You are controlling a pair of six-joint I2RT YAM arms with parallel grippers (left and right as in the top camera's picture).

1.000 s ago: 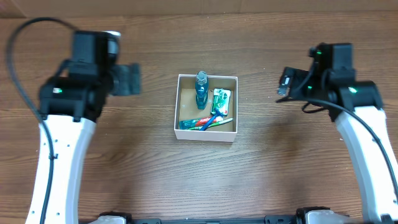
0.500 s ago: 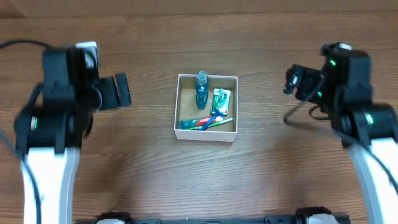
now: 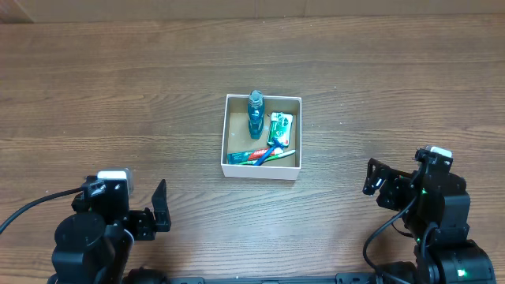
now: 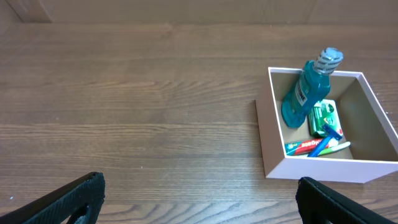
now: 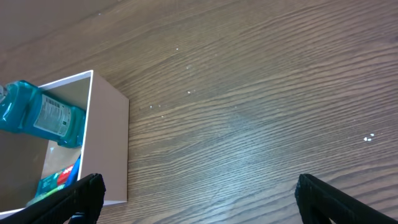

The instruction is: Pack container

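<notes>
The container (image 3: pixel 261 172) is a small square white box with a brown inside, at the table's middle. In it stand a blue mouthwash bottle (image 3: pixel 256 115), a green packet (image 3: pixel 280 126) and a toothpaste tube with a toothbrush (image 3: pixel 259 156). My left gripper (image 3: pixel 155 213) is open and empty at the near left, well apart from the box. My right gripper (image 3: pixel 379 186) is open and empty at the near right. The left wrist view shows the box (image 4: pixel 323 168) and bottle (image 4: pixel 303 93) ahead to the right of the left gripper (image 4: pixel 199 200). The right wrist view shows the box wall (image 5: pixel 111 149) at the left of the right gripper (image 5: pixel 199 199).
Bare wooden tabletop (image 3: pixel 118 95) lies all round the box. Both arm bases sit at the near edge. A pale wall edge runs along the far side of the table (image 4: pixel 186 12).
Both arms have drawn back from beside the box toward the near edge of the table. The box and its contents have not moved.
</notes>
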